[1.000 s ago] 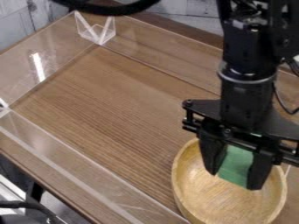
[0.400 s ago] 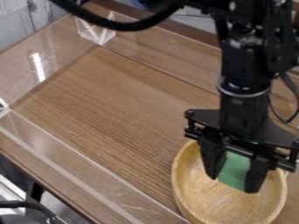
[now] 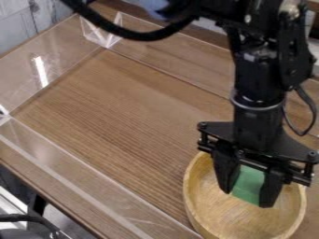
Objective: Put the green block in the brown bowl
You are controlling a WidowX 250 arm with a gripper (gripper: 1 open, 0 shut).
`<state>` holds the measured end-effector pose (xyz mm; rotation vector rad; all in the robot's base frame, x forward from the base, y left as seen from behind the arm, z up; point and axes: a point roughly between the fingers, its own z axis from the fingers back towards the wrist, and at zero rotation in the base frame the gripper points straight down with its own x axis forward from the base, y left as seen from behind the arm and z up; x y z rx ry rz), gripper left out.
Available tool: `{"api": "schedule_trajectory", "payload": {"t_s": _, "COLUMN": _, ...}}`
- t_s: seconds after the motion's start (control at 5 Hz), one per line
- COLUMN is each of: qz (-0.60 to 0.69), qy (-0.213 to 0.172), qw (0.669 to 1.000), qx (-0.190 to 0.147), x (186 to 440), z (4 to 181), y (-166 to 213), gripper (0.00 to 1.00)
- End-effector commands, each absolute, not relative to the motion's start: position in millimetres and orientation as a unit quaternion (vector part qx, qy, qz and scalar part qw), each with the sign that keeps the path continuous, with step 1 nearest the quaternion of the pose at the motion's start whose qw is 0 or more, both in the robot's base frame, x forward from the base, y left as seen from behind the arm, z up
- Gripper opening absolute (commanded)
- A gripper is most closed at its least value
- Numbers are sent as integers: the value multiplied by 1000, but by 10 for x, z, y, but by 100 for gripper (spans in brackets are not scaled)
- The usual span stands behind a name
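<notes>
Camera view, the only one we have: our claw (image 3: 253,184) grips the green block (image 3: 256,181) between its narrowed fingers, pointing almost straight down over the brown bowl (image 3: 206,207). Compared with a second ago, we see the claw has sunk a little, so the block's lower end now hangs just inside the rim below it. We judge the carrying nearly done; only the release remains. Behind the claw, the wooden table (image 3: 118,103) looks unchanged.
</notes>
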<state>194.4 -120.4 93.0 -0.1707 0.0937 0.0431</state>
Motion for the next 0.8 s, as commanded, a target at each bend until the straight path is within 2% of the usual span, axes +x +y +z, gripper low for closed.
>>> {"api": "schedule_trajectory", "payload": {"t_s": 0.0, "qz": 25, "qy": 29, "qw": 995, "qx": -97, "x": 2032, "z": 973, "y": -1206, "gripper": 0}}
{"api": "schedule_trajectory", "payload": {"t_s": 0.6, "qz": 26, "qy": 32, "qw": 994, "qx": -104, "x": 2116, "z": 857, "y": -1180, "gripper": 0}}
